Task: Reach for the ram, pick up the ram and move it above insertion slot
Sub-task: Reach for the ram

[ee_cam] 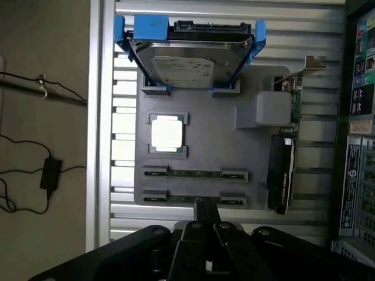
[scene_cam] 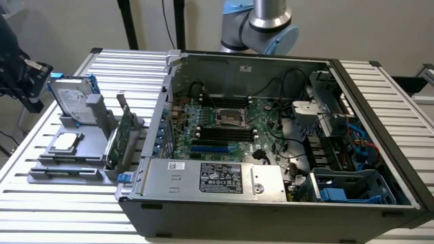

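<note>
arm [scene_cam: 270, 23]: grey-and-blue joint standing upright | end effector [ee_cam: 205, 206]: fingers pressed together, tips meeting, gripping nothing

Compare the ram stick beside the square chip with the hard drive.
The ram stick is a thin, narrow green strip; the hard drive is a broad silver box. The ram stick lies low between two gray clips; the hard drive stands propped in a blue frame. Both rest on the gray holder.
</note>
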Controlling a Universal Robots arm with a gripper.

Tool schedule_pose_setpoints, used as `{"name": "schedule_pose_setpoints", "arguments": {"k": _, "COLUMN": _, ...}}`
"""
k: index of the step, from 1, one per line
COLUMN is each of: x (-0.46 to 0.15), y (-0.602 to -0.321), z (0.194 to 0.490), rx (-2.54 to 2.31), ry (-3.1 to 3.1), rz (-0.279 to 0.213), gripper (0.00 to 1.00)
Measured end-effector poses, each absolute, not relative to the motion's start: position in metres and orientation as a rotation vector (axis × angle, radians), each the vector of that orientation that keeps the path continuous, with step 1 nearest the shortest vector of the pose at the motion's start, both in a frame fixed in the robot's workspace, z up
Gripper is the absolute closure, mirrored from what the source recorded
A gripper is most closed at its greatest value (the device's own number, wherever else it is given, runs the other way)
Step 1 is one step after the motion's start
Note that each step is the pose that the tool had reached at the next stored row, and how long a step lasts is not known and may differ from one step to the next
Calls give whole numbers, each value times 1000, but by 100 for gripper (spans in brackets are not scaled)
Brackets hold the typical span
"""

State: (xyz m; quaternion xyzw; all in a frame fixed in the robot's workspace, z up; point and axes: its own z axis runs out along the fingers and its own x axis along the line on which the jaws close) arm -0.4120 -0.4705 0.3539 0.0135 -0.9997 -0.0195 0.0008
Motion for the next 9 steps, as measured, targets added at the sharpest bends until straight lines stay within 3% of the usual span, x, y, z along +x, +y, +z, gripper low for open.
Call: {"name": "schedule_pose_setpoints", "arguments": {"k": 9, "x": -412, "y": -471, "z": 354, "rx": 125, "ry": -3136, "rz": -61, "gripper": 89}}
